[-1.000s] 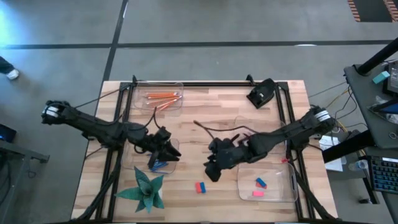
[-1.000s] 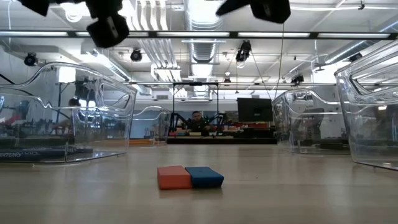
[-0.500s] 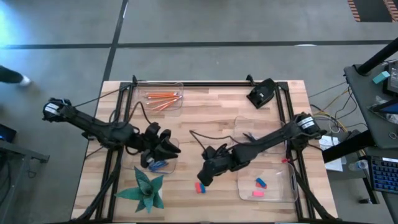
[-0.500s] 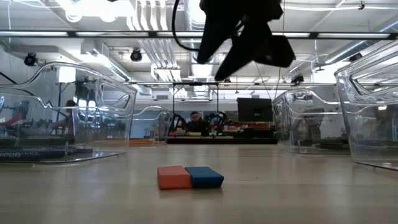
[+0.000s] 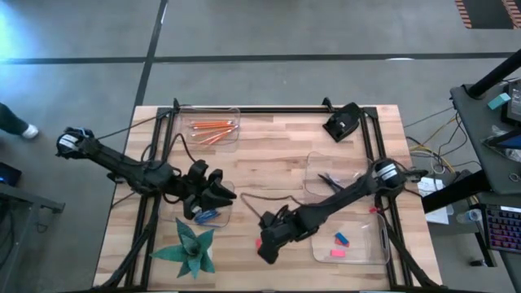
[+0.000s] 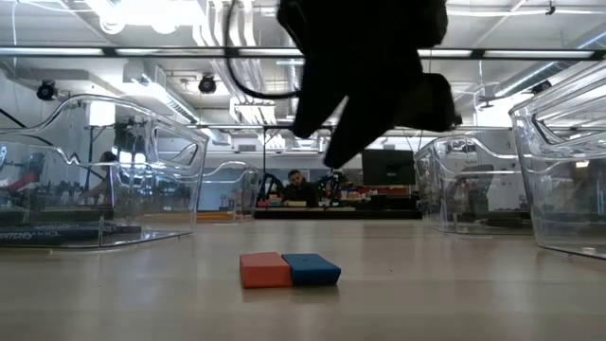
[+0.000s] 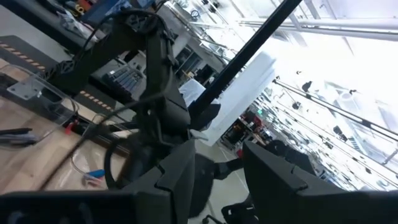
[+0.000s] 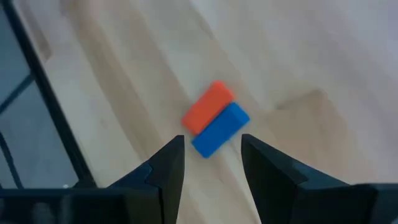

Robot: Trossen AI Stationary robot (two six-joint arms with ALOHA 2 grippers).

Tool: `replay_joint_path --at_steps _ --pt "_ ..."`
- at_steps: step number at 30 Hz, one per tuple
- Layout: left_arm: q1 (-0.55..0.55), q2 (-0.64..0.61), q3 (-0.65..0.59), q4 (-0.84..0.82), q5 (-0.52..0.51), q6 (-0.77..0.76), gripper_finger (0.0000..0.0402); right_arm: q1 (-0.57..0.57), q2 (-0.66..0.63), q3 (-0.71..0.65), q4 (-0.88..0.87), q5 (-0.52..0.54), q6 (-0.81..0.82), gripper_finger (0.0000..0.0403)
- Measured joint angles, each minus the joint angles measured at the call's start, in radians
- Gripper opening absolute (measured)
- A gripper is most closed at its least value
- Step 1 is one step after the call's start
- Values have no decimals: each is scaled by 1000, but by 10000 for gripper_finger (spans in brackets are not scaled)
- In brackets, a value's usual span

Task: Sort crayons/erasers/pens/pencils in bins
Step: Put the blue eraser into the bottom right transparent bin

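While your right claw (image 8: 211, 163) hung just above the tabletop (image 5: 285, 155) with its fingers parted and nothing between them, the red eraser (image 8: 207, 106) and the blue eraser (image 8: 221, 129) lay side by side, touching, directly ahead of it on the bare wood near the front edge. You had not yet gripped them, so that pair was still loose and, by my reading, was the step in hand. Beside them to the right, the erasers' bin (image 5: 383, 244) already held a blue block and a pink one. On the other side, your left claw (image 5: 213, 197) hovered over the front left bin, where blue crayons (image 5: 207, 216) showed beneath it; its fingers stood apart in the wrist view and I saw nothing held, with the green plant just in front. Further back, the right-hand bin (image 5: 313, 163) seemed to hold dark pens, though the arm hid part of it. At the far left, the orange pencils (image 5: 213, 126) lay gathered in their bin. You looked nearly finished: only the two erasers remained out, as far as I could tell.
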Motion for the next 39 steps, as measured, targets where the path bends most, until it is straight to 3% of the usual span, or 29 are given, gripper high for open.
replay_joint_path --at_steps 9,17,24,33,39 --pt "-1 0 -2 -1 -2 0 121 33 170 243 -173 -1 -208 190" --pt "-2 0 -8 -1 -4 -2 121 30 276 421 -381 8 -204 228" --pt "-3 0 -8 0 -8 -3 121 31 347 461 -384 8 -96 240" --pt "-3 1 -12 -7 -37 -28 121 31 353 449 -535 65 -88 238" --pt "-3 1 -12 -6 -59 -28 121 31 352 447 -530 80 -111 236"
